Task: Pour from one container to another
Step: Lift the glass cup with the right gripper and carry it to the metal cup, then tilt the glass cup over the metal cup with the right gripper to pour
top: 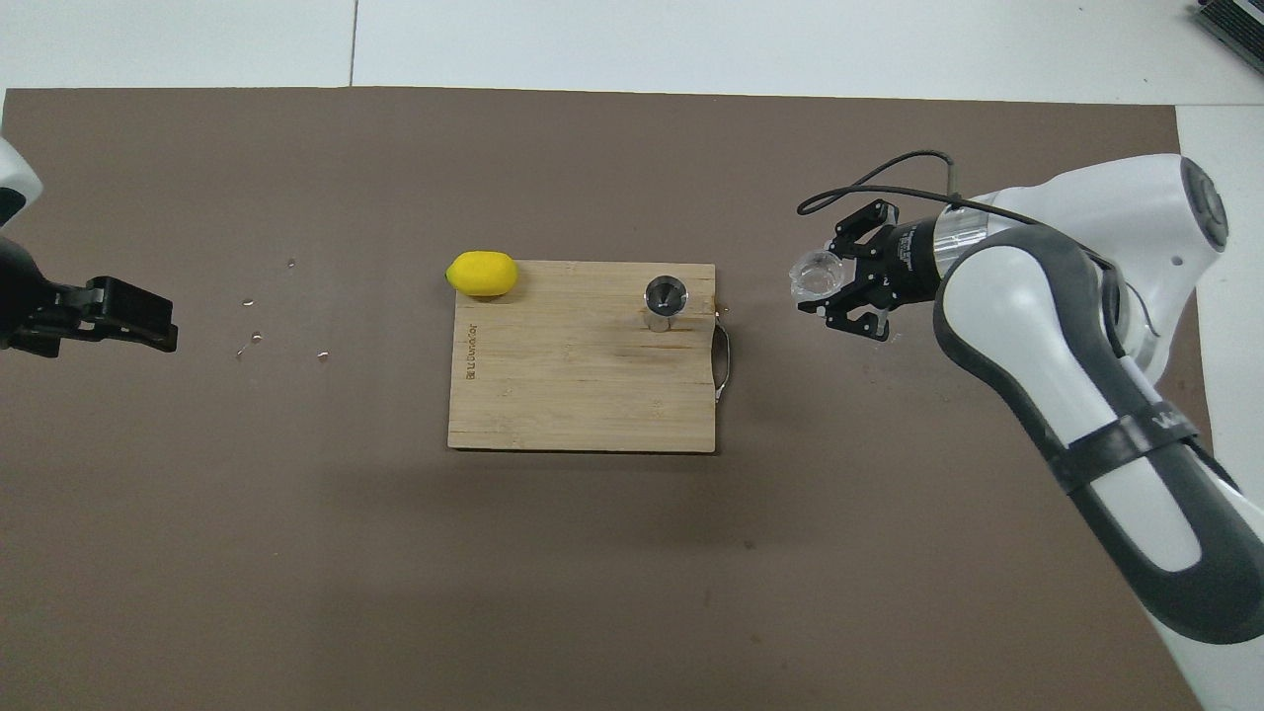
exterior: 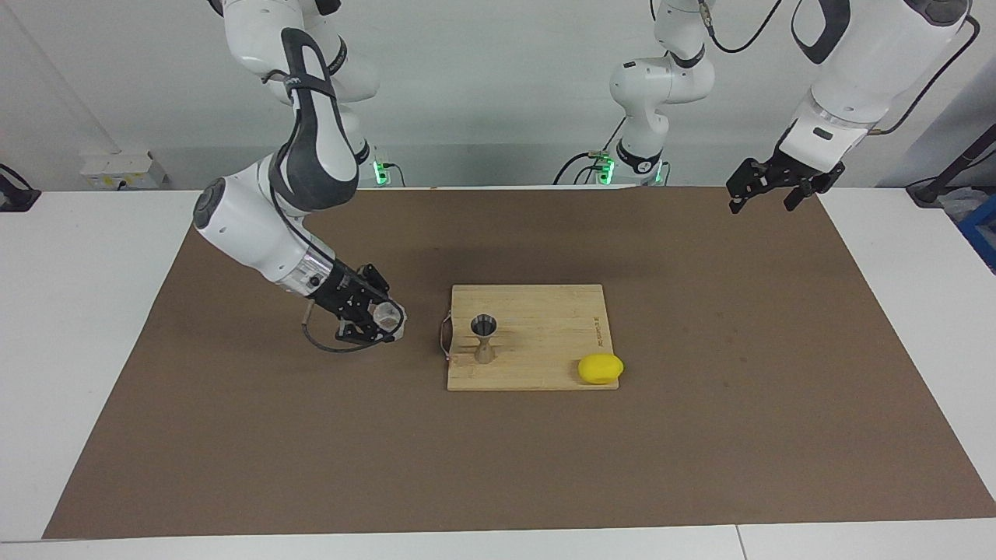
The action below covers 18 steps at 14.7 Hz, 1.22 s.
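Overhead view: cutting board (top: 583,395) engraving (top: 471,351) illegible

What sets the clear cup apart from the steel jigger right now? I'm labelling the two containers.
The clear cup is see-through and squat; the jigger is shiny metal and hourglass-shaped. The cup is held tipped in the right gripper over the brown mat; the jigger stands upright on the cutting board, untouched. Both are small, open-topped vessels.

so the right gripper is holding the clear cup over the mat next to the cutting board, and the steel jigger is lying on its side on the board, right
Not quite: the steel jigger stands upright on the cutting board, as the facing view shows. The rest holds: the right gripper holds the clear cup over the mat beside the board.
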### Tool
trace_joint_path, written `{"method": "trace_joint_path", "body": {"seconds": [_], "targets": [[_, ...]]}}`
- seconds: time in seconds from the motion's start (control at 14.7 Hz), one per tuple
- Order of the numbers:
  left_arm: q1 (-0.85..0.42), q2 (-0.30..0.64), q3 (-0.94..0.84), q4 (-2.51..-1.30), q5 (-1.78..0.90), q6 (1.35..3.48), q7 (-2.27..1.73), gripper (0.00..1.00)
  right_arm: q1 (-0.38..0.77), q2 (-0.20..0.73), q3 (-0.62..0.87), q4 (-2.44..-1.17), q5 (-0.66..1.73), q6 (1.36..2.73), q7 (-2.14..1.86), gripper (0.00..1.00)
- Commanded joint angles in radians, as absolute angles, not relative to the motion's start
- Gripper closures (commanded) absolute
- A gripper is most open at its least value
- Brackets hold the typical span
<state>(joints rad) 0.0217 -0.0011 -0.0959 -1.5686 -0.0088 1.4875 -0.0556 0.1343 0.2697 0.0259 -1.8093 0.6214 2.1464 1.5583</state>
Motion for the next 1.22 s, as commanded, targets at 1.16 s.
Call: {"method": "trace_joint_path", "body": {"seconds": [1.16], "targets": [[0.087,-0.020,-0.146,-1.589,-0.002,1.543,-0.014,0.00,0.393,0.488,0.026,-1.451,0.082,2.031,1.876,1.00]]}}
